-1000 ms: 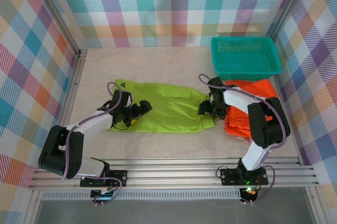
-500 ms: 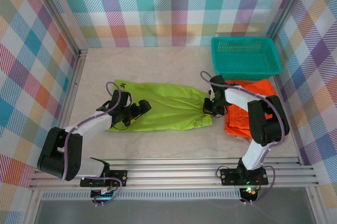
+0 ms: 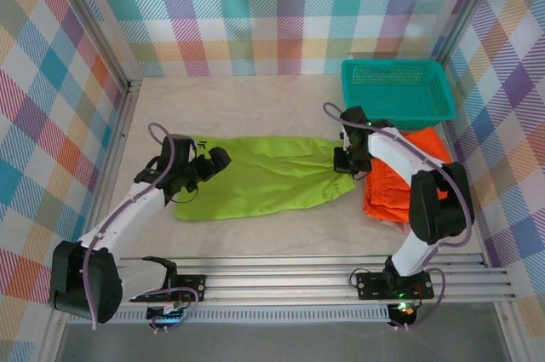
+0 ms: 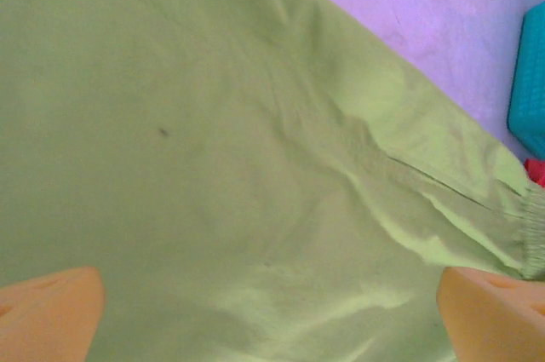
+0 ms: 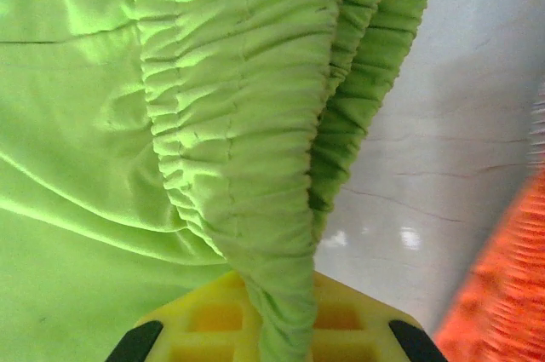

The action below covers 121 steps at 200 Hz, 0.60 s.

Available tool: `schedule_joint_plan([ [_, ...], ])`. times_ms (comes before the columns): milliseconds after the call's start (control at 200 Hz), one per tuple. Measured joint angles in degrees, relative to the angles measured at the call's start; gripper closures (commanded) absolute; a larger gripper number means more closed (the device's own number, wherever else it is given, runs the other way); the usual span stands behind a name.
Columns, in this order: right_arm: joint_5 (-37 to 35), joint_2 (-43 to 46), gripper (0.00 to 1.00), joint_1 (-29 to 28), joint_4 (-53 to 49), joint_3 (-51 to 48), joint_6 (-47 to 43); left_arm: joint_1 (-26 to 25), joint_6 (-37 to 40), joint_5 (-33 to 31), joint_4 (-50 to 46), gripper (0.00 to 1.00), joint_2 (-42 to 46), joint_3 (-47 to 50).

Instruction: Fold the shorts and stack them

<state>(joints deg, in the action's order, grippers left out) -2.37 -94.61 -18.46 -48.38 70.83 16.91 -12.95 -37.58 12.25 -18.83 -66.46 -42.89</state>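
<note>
Lime green shorts [image 3: 264, 176] lie spread flat across the middle of the table, waistband to the right. My right gripper [image 3: 343, 162] is shut on that gathered waistband [image 5: 255, 123]; the fabric is pinched between the yellow jaws of the right gripper [image 5: 285, 328]. My left gripper [image 3: 213, 160] hovers open over the left leg end. In the left wrist view its orange fingertips [image 4: 47, 311] stand wide apart over the green cloth [image 4: 255, 166], with nothing between them. Orange shorts [image 3: 400, 175] lie folded at the right, beside the right arm.
A teal mesh basket [image 3: 396, 89] stands at the back right, just behind the orange shorts. Plaid walls enclose the table on three sides. Bare tabletop [image 3: 255, 106] runs behind the green shorts and in front of them [image 3: 281, 234].
My right gripper has shut on the waistband and lifted it a little. My left gripper, still open, has moved back and left.
</note>
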Motion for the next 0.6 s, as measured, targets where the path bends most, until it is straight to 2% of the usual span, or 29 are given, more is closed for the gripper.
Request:
schedule_joint_plan([
  [170,-10.1,2.8,1.0,-2.2,-8.3,9.3,-3.9,1.6,1.3,-0.2,-2.3,0.0,0.6,0.0],
  [395,-23.3,0.4,1.0,-6.2,-19.1,22.4,-7.5,1.7,1.2,1.4,-1.6,0.04,0.2,1.3],
  [505,-29.1,-3.3,1.0,-7.5,-22.8,29.3,-8.9,1.1,0.9,2.4,-1.3,0.09,-0.5,2.5],
  [605,-34.1,-7.1,1.0,-8.6,-25.6,35.2,-10.2,0.1,0.5,3.1,-0.3,0.23,-1.7,2.7],
])
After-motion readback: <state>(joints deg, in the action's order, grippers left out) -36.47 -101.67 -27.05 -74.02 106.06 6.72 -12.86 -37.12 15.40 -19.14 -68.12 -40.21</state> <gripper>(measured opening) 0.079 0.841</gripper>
